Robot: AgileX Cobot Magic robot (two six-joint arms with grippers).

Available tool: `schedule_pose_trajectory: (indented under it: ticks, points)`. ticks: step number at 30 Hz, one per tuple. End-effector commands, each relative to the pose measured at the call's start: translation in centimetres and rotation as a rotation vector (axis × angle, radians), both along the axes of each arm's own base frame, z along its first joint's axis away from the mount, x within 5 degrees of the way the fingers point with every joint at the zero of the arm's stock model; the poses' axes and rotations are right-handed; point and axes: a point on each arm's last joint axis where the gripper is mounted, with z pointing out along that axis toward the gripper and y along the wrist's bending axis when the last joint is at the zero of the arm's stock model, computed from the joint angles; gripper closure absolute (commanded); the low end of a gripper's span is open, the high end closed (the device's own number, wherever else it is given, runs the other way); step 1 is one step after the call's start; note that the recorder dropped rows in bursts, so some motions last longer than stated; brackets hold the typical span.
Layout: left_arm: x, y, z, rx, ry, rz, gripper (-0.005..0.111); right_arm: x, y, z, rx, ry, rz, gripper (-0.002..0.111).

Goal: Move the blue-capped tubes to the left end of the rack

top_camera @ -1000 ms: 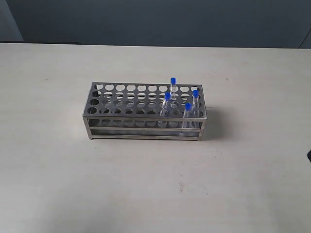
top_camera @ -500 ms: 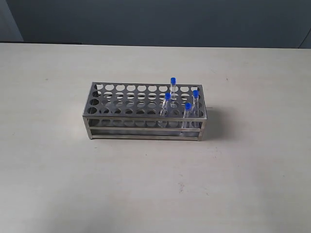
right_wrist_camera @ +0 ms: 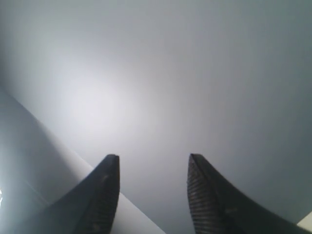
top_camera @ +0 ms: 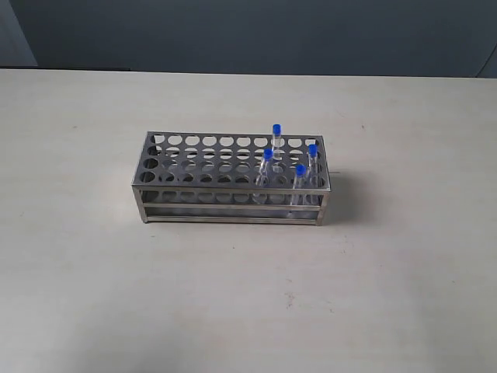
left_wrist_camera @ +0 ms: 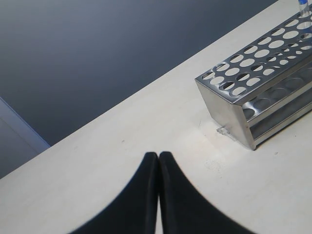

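The job looks to be at its very start: none of the four blue-capped tubes [top_camera: 268, 155] has left its hole. In the exterior view the rack [top_camera: 203, 162] sits near the middle of the table [top_camera: 116, 280], its long side running from 9 o'clock to 3 o'clock. All four tubes stand clustered at the 3 o'clock end, caps above the top plate. The holes at the 9 o'clock end, where they belong, are empty. Neither arm shows in that view.

The left gripper [left_wrist_camera: 159, 155] has its jaws pressed together with nothing between them. It hangs above bare table, near the rack's empty end but apart from it. The right gripper [right_wrist_camera: 153, 160] has its jaws well apart, holding and touching nothing, and faces only a plain grey backdrop [right_wrist_camera: 156, 73] — the rack is not in its view.

The next move, as I judge it, calls for one arm to come over the 3 o'clock cluster with jaws parted. It must straddle a single cap without knocking the close neighbours, pinch, and lift straight up — then carry it toward 9 o'clock.
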Motion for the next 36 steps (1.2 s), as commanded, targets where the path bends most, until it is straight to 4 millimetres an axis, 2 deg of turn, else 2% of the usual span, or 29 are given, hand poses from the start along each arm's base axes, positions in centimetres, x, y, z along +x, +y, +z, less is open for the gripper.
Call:
schedule_pose_trajectory:
  ticks: [1,4,6,9,10,12,14,16,19,22,25,27,29,33,36]
  points:
    - [0.0,-0.1,0.2,-0.023,-0.003,-0.008,0.106,-0.1,-0.1,0.1,0.003,-0.026,-0.005,0.065]
    - [0.0,-0.1,0.2,-0.023,-0.003,-0.008,0.106,-0.2,-0.2,0.4,0.086,-0.03,0.017,0.065]
    - [0.0,-0.1,0.2,-0.023,-0.003,-0.008,0.106,-0.5,-0.7,1.0,0.138,-0.108,-0.013,0.067]
    - [0.0,-0.1,0.2,-0.023,-0.003,-0.008,0.106,-1.3,-1.4,2.6,0.181,-0.269,-0.057,0.081]
    - [0.0,-0.1,0.2,-0.023,-0.003,-0.008,0.106,-1.5,-1.2,3.2,0.109,-0.278,-0.075,0.089]
    - [0.0,-0.1,0.2,-0.023,-0.003,-0.008,0.106,-1.7,-0.6,4.8,-0.173,-0.269,-0.142,0.102]
    - [0.0,-0.1,0.2,-0.023,-0.003,-0.008,0.106,-1.6,0.1,6.4,-0.508,-0.198,-0.174,0.107]
    - [0.0,-0.1,0.2,-0.023,-0.003,-0.008,0.106,-0.9,0.8,7.8,-0.716,-0.153,-0.172,0.107]
    - [0.0,-0.1,0.2,-0.023,-0.003,-0.008,0.106,1.4,1.9,9.9,-0.841,-0.082,-0.139,0.107]
    - [0.0,-0.1,0.2,-0.023,-0.003,-0.008,0.106,5.5,3.8,10.8,-0.958,0.063,-0.055,0.107]
    - [0.0,-0.1,0.2,-0.023,-0.003,-0.008,0.106,9.8,5.9,9.8,-1.125,0.284,0.095,0.107]
    - [0.0,-0.1,0.2,-0.023,-0.003,-0.008,0.106,12.2,7.1,8.4,-1.223,0.431,0.202,0.105]
    - [0.0,-0.1,0.2,-0.023,-0.003,-0.008,0.106,14.6,8.2,6.5,-1.275,0.555,0.284,0.099]
    - [0.0,-0.1,0.2,-0.023,-0.003,-0.008,0.106,17.7,9.6,2.4,-1.313,0.7,0.366,0.084]
    - [0.0,-0.1,0.2,-0.023,-0.003,-0.008,0.106,18.8,10.6,0.1,-1.278,0.771,0.435,0.079]
